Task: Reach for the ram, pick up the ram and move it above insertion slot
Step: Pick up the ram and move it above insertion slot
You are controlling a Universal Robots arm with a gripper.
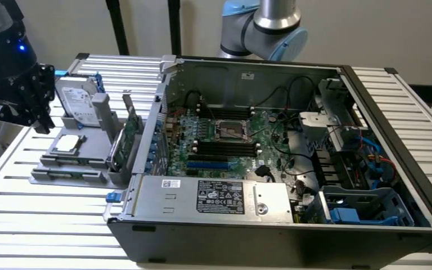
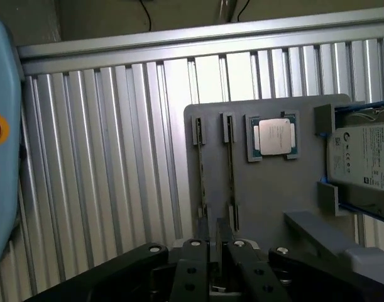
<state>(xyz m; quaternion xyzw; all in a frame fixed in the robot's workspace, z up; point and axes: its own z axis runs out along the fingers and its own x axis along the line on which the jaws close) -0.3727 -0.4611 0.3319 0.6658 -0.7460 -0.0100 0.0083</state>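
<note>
The ram (image 2: 230, 170) is a thin green stick standing on edge in a slot of the grey holder (image 2: 273, 189), with a second thin stick (image 2: 201, 170) parallel beside it. In the exterior view the green ram (image 1: 120, 147) stands at the holder's front edge. My gripper (image 2: 215, 231) hangs above the near ends of the two sticks, apart from them, fingers close together with nothing between. In the exterior view the gripper (image 1: 40, 121) is up at the exterior view's left, beside the hard drive. Dark insertion slots (image 1: 220, 147) lie on the motherboard.
A silver hard drive (image 1: 77, 101) and a square processor chip (image 1: 67, 143) also sit on the holder. The open computer case (image 1: 291, 169) stands at the exterior view's right, with cables, a power supply (image 1: 216, 194) and blue drive bays. Everything rests on a ribbed aluminium table (image 1: 43, 219).
</note>
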